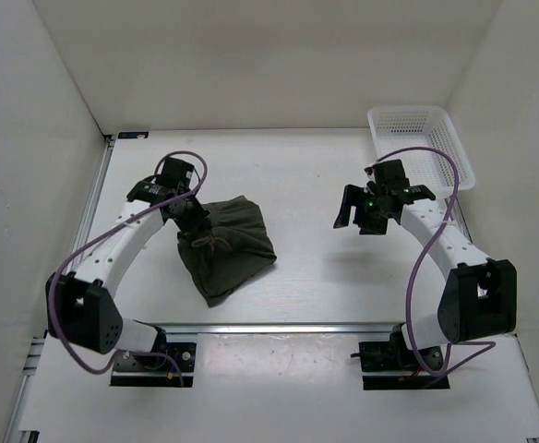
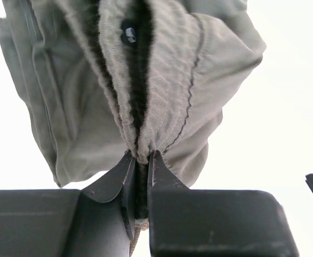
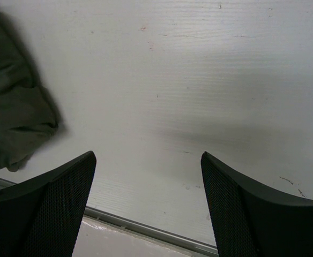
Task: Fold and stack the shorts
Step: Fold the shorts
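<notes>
One pair of dark olive shorts (image 1: 233,247) lies bunched in a rough heap on the white table (image 1: 306,180), left of centre and close to the near edge. The cloth is crumpled rather than flat, with its widest part toward the middle of the table and a narrower end pointing at the near rail.

At the heap's back left edge, the left hand (image 2: 140,158) is clamped on the shorts. In the wrist view its two dark fingers (image 2: 113,182) stand almost together, with a thin gathered ridge of ribbed cloth pinched between their tips. Above the pinch the cloth fans out in soft folds, and a small dark round fitting shows in the crease near the top.

Well apart to the right, the right hand (image 3: 148,156) hovers over bare table with its fingers spread wide and nothing between them. Its wrist view catches only a corner of the shorts at the far left. A white mesh basket (image 1: 406,110) sits in the far right corner of the table, behind the right arm
</notes>
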### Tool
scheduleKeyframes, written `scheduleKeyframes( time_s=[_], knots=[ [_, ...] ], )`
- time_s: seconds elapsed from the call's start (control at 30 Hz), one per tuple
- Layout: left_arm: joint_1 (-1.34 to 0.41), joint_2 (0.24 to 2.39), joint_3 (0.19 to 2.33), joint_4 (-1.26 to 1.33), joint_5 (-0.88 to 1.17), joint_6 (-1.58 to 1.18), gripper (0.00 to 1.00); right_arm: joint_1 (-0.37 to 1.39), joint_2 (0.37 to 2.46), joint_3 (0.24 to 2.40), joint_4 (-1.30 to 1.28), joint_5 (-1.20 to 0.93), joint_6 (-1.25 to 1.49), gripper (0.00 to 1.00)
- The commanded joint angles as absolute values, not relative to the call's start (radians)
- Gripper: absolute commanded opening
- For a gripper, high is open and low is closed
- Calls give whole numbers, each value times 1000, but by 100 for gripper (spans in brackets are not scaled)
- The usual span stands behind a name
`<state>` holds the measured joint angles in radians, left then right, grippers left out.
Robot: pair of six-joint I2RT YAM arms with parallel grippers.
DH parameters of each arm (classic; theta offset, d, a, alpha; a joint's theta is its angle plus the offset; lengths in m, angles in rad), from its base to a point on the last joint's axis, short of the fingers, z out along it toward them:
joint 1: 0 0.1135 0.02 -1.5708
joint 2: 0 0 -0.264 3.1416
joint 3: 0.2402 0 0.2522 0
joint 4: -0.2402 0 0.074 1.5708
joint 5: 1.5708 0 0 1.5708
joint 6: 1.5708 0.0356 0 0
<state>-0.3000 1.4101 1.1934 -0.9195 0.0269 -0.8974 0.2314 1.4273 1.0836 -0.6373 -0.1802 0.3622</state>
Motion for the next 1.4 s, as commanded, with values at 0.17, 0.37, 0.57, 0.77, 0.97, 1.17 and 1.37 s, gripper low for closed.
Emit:
scheduleKeyframes(
  time_s=[0.17, 0.37, 0.57, 0.77, 0.97, 1.17, 1.37],
  knots=[
    [-367, 1235, 1071, -987, 21, -1014, 11, 235, 1393, 1120, -650, -193, 350, 84],
    [-376, 1221, 899, -953, 12, -1046, 96, 235, 1382, 1120, -650, -202, 350, 84],
    [-376, 1134, 934, -998, -73, -1058, 100, 297, 1382, 1143, -650, -212, 341, 84],
    [-354, 1161, 957, -1011, -146, -1023, 86, 610, 1530, 1271, -583, -212, 387, 69],
    [-278, 1273, 876, -891, -126, -986, 55, 787, 1789, 1428, -517, -253, 420, 35],
    [-225, 1402, 853, -824, -158, -933, 16, 831, 2069, 1557, -494, -331, 442, 18],
    [-224, 1644, 1008, -813, -149, -845, 10, 806, 2146, 1519, -465, -269, 563, 9]
  ],
)
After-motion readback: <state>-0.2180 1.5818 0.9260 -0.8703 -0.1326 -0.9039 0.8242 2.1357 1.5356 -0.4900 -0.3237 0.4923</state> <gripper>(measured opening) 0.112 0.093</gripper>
